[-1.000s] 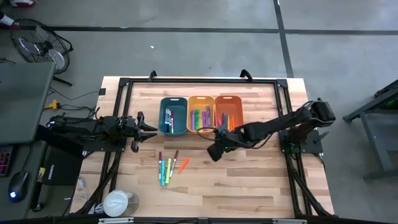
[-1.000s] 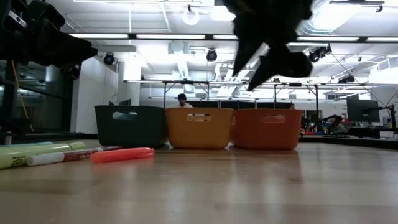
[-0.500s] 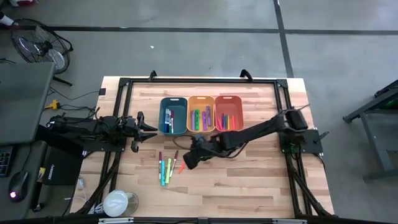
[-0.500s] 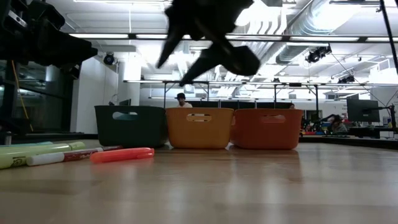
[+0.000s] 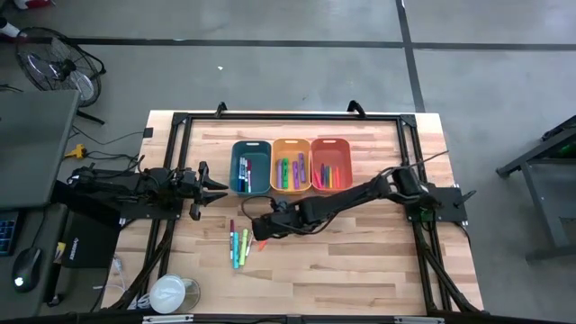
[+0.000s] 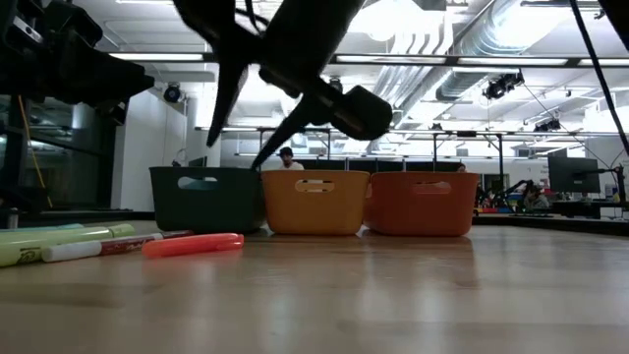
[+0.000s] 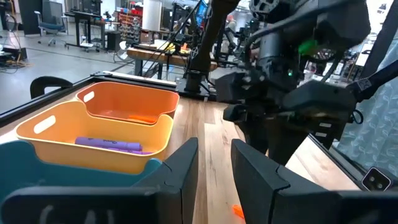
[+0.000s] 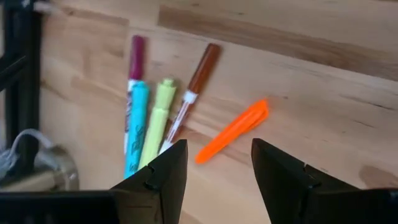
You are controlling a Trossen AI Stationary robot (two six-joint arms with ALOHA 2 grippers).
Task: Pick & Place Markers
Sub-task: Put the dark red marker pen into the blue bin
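Observation:
Several loose markers lie flat on the wooden table near its left-centre. They are an orange one, a brown one, a yellow-green one, a teal one and a maroon one. My right gripper hangs open above the orange marker and touches nothing. In the low view its fingers stand well clear of the tabletop. My left gripper waits level at the table's left, open, beside the teal bin.
Three bins stand in a row at the table's far middle, each with markers inside: the teal one, a yellow-orange one and an orange one. A black frame runs round the table. Bare wood lies toward the near edge and right.
My right gripper has swept from in front of the orange bin toward the table's left, to above the loose markers. It has sunk a little and rolled about its own axis on the way, and has stayed open. The markers have not moved.

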